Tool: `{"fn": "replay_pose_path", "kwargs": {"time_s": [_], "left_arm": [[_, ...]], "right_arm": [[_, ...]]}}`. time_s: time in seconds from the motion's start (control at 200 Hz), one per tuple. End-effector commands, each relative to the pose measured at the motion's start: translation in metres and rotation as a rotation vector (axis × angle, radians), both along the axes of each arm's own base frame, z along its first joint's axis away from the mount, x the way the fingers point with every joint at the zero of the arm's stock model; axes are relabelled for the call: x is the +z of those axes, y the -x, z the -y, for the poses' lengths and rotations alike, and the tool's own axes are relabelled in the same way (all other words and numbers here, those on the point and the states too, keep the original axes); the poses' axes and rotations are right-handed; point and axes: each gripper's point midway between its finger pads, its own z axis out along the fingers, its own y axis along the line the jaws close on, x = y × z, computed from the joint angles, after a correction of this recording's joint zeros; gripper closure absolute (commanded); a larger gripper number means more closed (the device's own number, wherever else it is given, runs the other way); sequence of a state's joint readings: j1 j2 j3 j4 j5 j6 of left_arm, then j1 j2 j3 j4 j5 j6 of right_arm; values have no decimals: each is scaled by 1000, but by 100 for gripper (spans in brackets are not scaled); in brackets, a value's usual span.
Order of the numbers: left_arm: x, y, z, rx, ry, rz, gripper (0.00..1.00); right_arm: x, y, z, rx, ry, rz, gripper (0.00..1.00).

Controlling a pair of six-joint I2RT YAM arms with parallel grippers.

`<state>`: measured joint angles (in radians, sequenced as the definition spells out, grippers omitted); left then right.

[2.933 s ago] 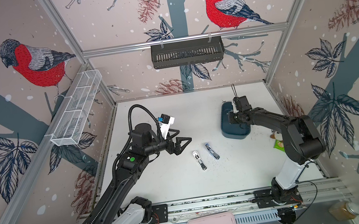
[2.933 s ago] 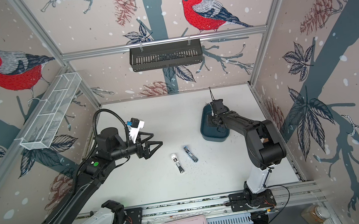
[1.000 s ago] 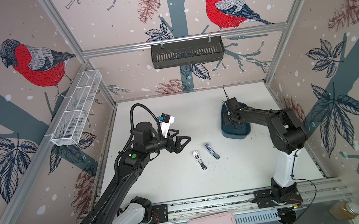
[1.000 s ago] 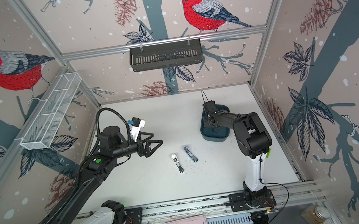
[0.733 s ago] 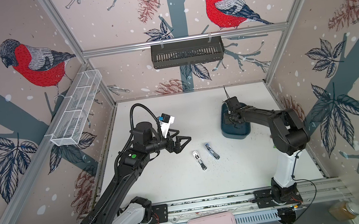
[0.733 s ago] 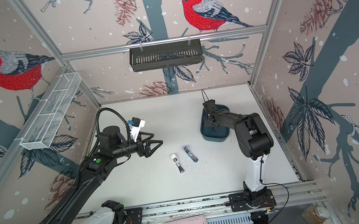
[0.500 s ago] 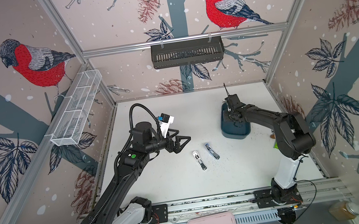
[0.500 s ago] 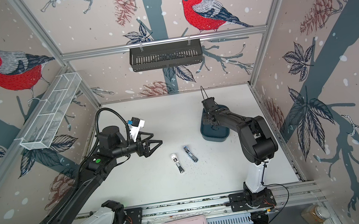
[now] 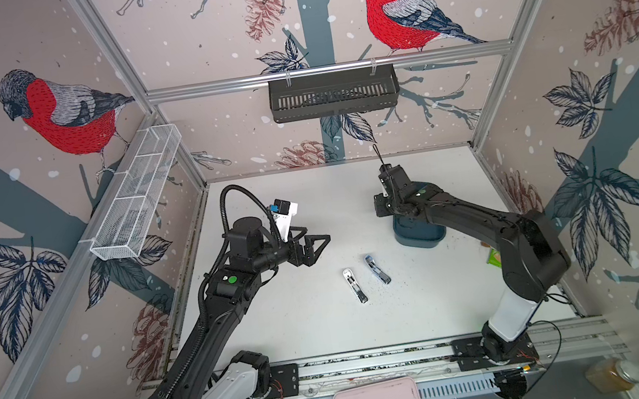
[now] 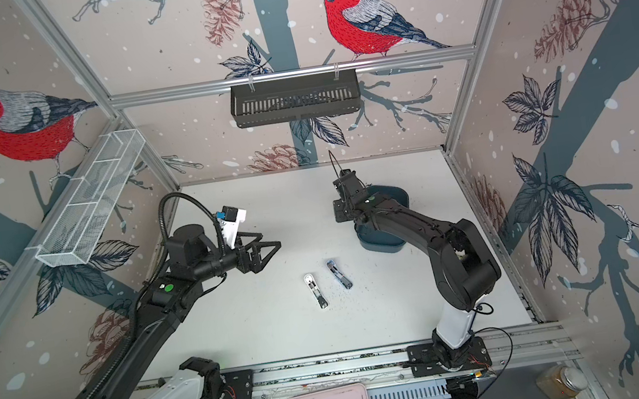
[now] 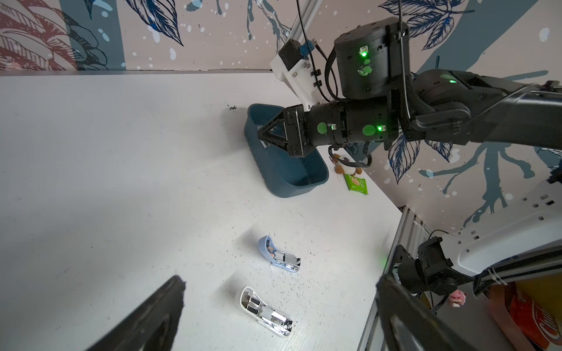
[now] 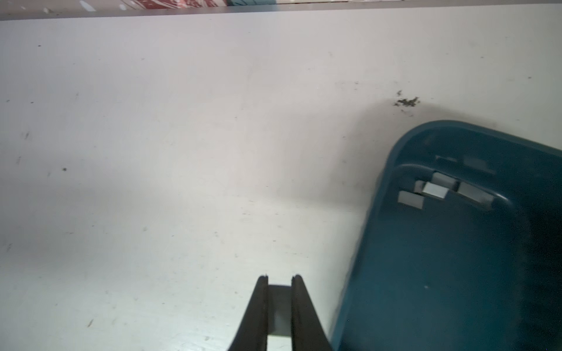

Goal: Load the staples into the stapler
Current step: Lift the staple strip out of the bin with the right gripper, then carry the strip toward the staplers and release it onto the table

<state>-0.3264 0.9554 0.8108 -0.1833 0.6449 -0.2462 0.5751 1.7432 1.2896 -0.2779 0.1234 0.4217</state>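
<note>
Two small staplers lie open on the white table, metal channels up: a white stapler [image 9: 354, 286] [image 11: 264, 311] and a light-blue stapler [image 9: 377, 269] [image 11: 279, 258]. Several grey staples [image 12: 435, 190] lie in the dark blue bin [image 9: 419, 237] [image 12: 441, 273]. My right gripper [image 11: 259, 133] [image 12: 279, 278] hovers at the bin's left rim, shut on one strip of staples [image 12: 279, 307]. My left gripper [image 9: 318, 247] [image 11: 281, 279] hangs open and empty, left of the staplers and above the table.
A green packet [image 11: 356, 185] and a small toy lie at the table's right edge to the right of the bin. Dark specks are scattered round the staplers. A black basket [image 9: 333, 94] hangs on the back wall, a white mesh rack [image 9: 137, 195] on the left wall.
My right gripper has shifted left from over the bin's middle to its left rim, still shut on the strip. The left arm has barely moved.
</note>
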Motion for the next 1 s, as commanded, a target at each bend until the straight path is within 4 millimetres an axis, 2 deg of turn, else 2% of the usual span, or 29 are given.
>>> {"fn": "replay_pose_path", "kwargs": {"time_s": [0.0,0.185,0.325,0.45,0.696,0.886,0.991], "left_arm": [[7,-5,-5,33,3,35,2],[7,-4,-9,57,-5,41,2],[7,-5,-9,64,-4,35,3],[6,-5,-10,69,-10,35,2],[4,-7,-11,74,-21,37,2],[2,-8,-11,79,-23,34,2],[0,-9,-11,81,-23,29,2]], "right_arm": [[-6,5,-25,18,-42,-26,85],[-31,14,-67,72,-67,-69,85],[-55,18,-83,86,-54,-104,85],[-74,19,-86,78,-50,-129,85],[-99,18,-82,43,-11,-154,84],[-108,18,-80,31,-1,-163,84],[-110,18,-81,30,-3,-163,80]]}}
